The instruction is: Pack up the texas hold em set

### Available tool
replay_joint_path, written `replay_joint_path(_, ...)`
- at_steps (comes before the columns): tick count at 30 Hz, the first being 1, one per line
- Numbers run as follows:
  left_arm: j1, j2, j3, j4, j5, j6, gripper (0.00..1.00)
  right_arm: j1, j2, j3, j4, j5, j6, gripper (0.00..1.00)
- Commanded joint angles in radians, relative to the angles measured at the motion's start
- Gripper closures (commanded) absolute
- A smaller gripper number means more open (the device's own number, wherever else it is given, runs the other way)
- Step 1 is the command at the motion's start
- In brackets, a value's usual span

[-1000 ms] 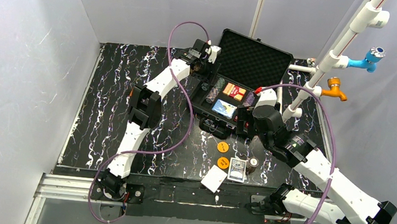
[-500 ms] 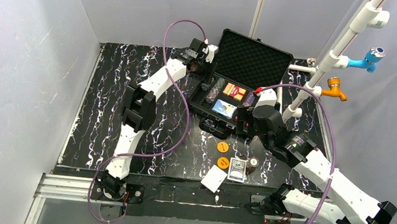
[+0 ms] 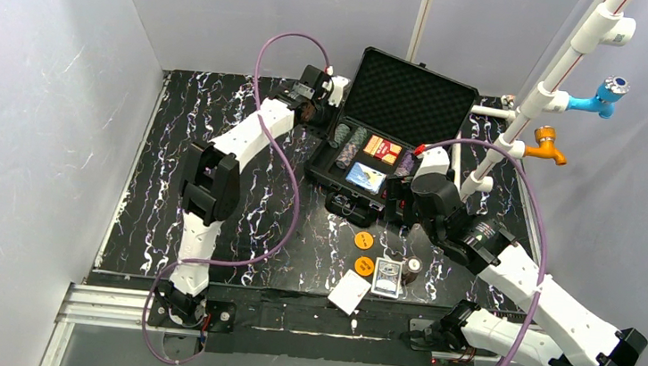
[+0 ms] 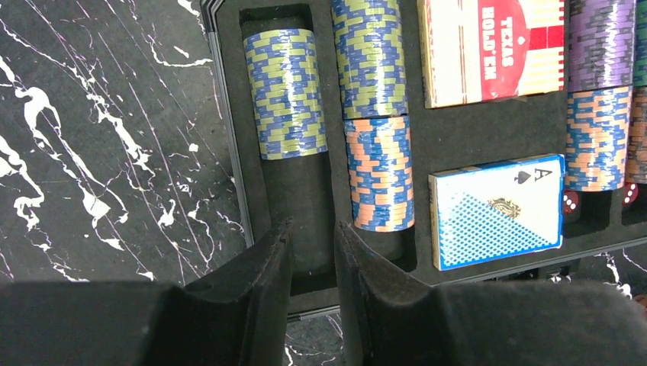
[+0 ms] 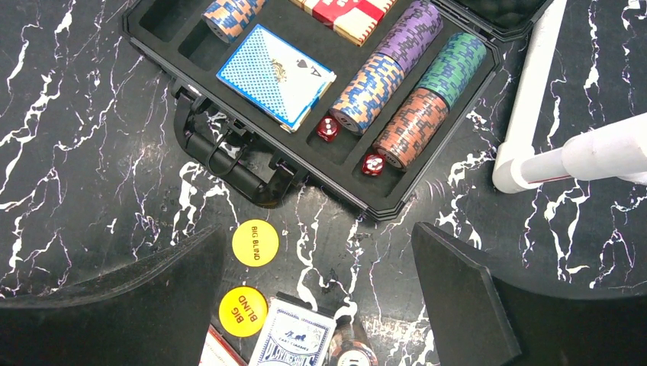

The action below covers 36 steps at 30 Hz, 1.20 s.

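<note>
Left gripper (image 4: 313, 232) jaws: narrowed to a slit over the last second, nothing between them. Right gripper (image 5: 319, 229) jaws: wide apart, empty, hovering on the case's handle side.

Case (image 3: 415, 89) lies open, lid up. Blue-yellow chip stack (image 4: 284, 91) sits in the slot at the case's left end. The left arm has drawn back off that end, so I judge the stack delivered.

Outside the case, beyond its handle: orange discs (image 5: 255, 242), card deck (image 5: 294, 339), white box (image 3: 349, 291). These are probably still to pack.

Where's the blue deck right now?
Top view, centre: blue deck lies in the open case, in front of the red deck, between blue-orange chip stacks.
</note>
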Motion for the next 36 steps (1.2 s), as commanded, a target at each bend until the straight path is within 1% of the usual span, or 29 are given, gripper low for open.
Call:
replay_joint_path(1, -0.002, 0.017, 0.013, -0.001, -0.009, -0.002, 0.77, 0.003, -0.022, -0.004, 0.029, 0.013, -0.004, 0.02)
replay_joint_path(5, -0.001, 0.035, 0.015, 0.01, -0.007, -0.009, 0.82, 0.003, -0.026, -0.012, 0.031, 0.013, -0.003, 0.01)
replay_joint_path(14, -0.001, 0.068, 0.036, 0.027, -0.011, -0.022, 0.87, 0.003, -0.031, -0.018, 0.033, 0.018, -0.006, 0.01)
replay_joint_path(31, -0.004, 0.196, 0.15, 0.027, -0.004, -0.046, 0.89, 0.003, -0.062, -0.031, 0.022, 0.038, -0.006, 0.02)
replay_joint_path(33, -0.004, 0.218, 0.173, 0.027, -0.001, -0.048, 0.88, 0.003, -0.065, -0.034, 0.021, 0.038, -0.006, 0.02)
replay_joint_path(35, -0.003, 0.26, 0.248, 0.028, 0.025, -0.069, 0.88, 0.003, -0.064, -0.035, 0.025, 0.039, -0.008, 0.02)
replay_joint_path(36, -0.003, 0.269, 0.277, 0.026, 0.05, -0.076, 0.87, 0.003, -0.062, -0.031, 0.022, 0.039, -0.01, 0.01)
